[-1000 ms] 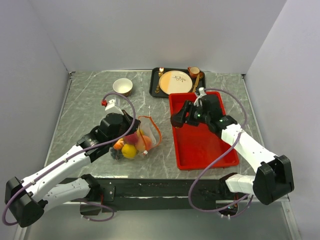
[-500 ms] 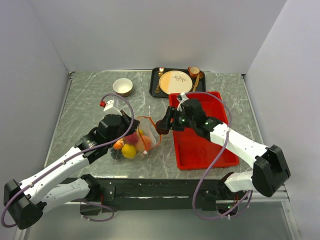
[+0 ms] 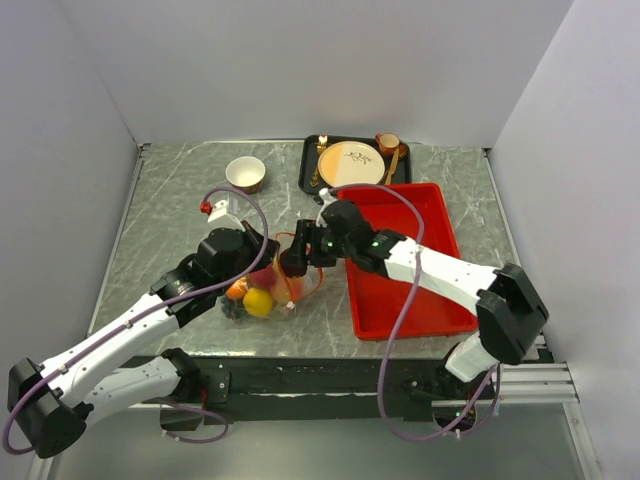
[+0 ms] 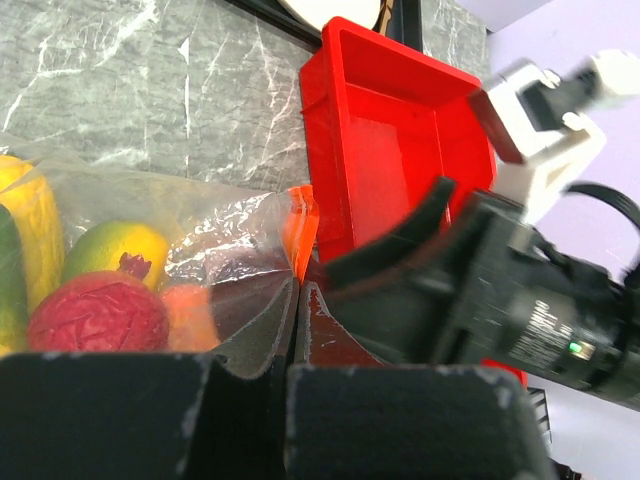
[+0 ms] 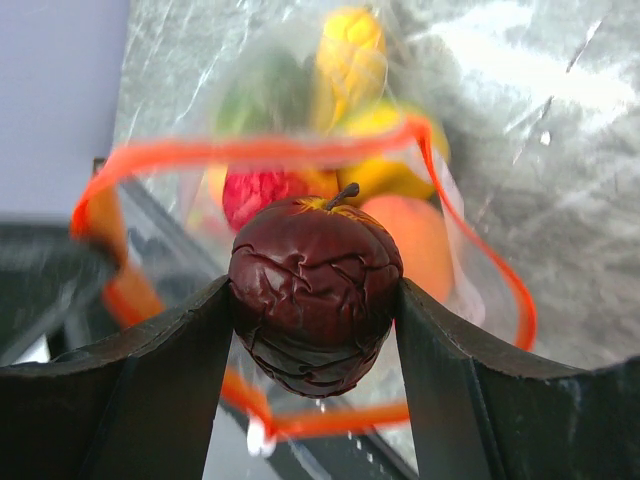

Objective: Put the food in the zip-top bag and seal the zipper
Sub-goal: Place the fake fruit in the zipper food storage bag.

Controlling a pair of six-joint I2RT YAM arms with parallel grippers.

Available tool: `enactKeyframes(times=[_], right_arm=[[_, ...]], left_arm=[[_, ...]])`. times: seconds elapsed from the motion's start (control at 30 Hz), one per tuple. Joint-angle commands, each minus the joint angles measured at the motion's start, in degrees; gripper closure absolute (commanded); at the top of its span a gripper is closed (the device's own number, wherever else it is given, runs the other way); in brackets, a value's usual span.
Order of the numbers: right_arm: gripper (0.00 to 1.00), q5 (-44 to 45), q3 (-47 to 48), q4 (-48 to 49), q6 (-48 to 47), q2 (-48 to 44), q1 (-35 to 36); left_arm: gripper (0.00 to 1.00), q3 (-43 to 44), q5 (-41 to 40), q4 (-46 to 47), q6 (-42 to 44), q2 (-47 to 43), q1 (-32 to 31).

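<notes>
Most fruit (image 4: pixel 95 310) is bagged — the plum (image 5: pixel 315 300) is pinched by the right pincer (image 5: pixel 315 292), the zip-top bag (image 4: pixel 215 235) by the left pincer (image 4: pixel 297 296). The zipper (image 5: pixel 250 150) is unsealed.

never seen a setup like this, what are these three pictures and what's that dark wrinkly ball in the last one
Two robot arms are bolted to a marble-look table. One picture looks down from above; the other two come from cameras on each wrist. The left gripper pinches the edge of a clear zip-top bag already holding toy fruit. The right gripper holds the dark ball, a toy plum, at the bag's mouth. A red tray, a bowl and a plate sit nearby.
</notes>
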Motion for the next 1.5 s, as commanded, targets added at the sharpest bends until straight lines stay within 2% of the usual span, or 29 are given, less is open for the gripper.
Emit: enactKeyframes(times=[0.0,0.17,0.3,0.4,0.47,0.53,0.77,0.97,1.07,1.1,1.17,1.3,1.47], right_arm=[[0.53,6.37,6.47,-1.74,0.29,3.89,1.68],[0.51,11.05,9.48,-4.91,-0.94,6.62,3.79],[0.43,11.67,9.30,-3.33,-0.77,7.24,4.67],[0.35,10.36,8.96,-2.28,-1.29,7.51,4.76],[0.22,10.52,8.43,-1.84,-1.47,6.54,4.85],[0.13,10.88,7.37,-1.66,-2.17,4.88,4.76],[0.00,20.45,3.77,-5.34,-2.88,-5.49,4.50],[0.00,25.29,-1.24,-7.98,-3.05,-12.53,2.83],[0.10,24.24,-3.17,-10.09,-2.88,-12.18,2.39],[0.17,23.54,-4.31,-10.19,-2.96,-11.75,2.30],[0.21,21.52,-5.72,-9.31,-2.53,-11.39,2.30],[0.35,18.53,-9.41,-6.15,-1.12,-10.25,2.30],[0.39,17.92,-9.07,-5.19,0.81,-7.61,2.21]], left_arm=[[0.99,1.60,0.34,0.62,0.53,-0.46,-0.22],[0.99,1.43,-0.63,-0.43,0.53,-1.86,-0.22],[0.99,1.60,-1.24,-1.13,0.61,-2.92,-0.21],[0.99,1.69,-1.86,-1.66,0.53,-3.36,-0.22],[0.99,1.52,-1.95,-1.84,0.53,-3.53,-0.22],[0.99,1.43,-2.30,-2.01,0.53,-3.71,-0.22],[0.99,1.25,-2.21,-1.93,0.61,-3.89,-0.13],[0.99,1.25,-2.04,-2.10,0.35,-3.97,-0.13],[0.99,0.90,-2.47,-2.54,0.35,-4.85,-0.22],[0.99,0.82,-2.82,-2.63,0.18,-5.03,-0.13],[0.99,0.55,-3.00,-2.46,-0.09,-5.81,-0.21],[0.99,0.55,-3.09,-2.98,-0.27,-6.08,-0.22],[0.99,0.46,-3.53,-3.51,-0.53,-6.43,-0.22]])
